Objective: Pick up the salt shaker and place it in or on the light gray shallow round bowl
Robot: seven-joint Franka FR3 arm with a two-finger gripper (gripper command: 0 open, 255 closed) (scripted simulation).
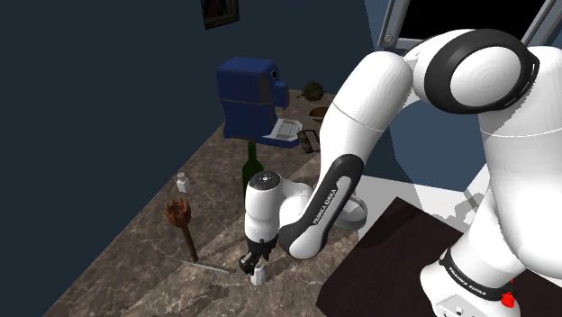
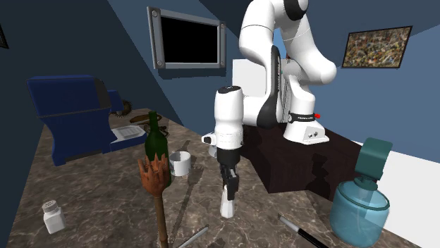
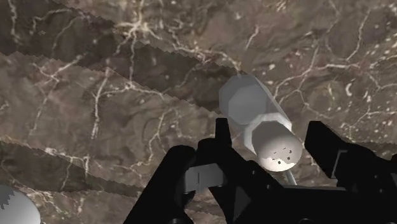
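1. Nearest the wrist camera, the end effector (image 3: 270,132) is open. Its black fingers (image 3: 321,146) stand apart on either side of a holed white cap, and a sliver of marble shows between the cap and one finger.
2. That cap tops the salt shaker (image 3: 245,105), white and faceted, which stands upright on the table (image 1: 135,261). It is toward the long edge facing the stand and well away from the end that carries the blue machine (image 1: 248,95).
3. The shaker lies straight below the end effector. Its long axis is vertical and in line with the fingers, whose tips reach down about its cap. By that reading it is bracketed but not yet clasped, so closing squarely on the narrow top is what the coming lift turns on.
4. The light grey round bowl (image 2: 180,163) sits near, further along the table toward the blue machine's end, with a white mug between it and a green bottle (image 2: 155,144).
5. A second small white shaker (image 2: 51,215) stands well apart, near the opposite long edge, past a brown brush (image 2: 154,176).
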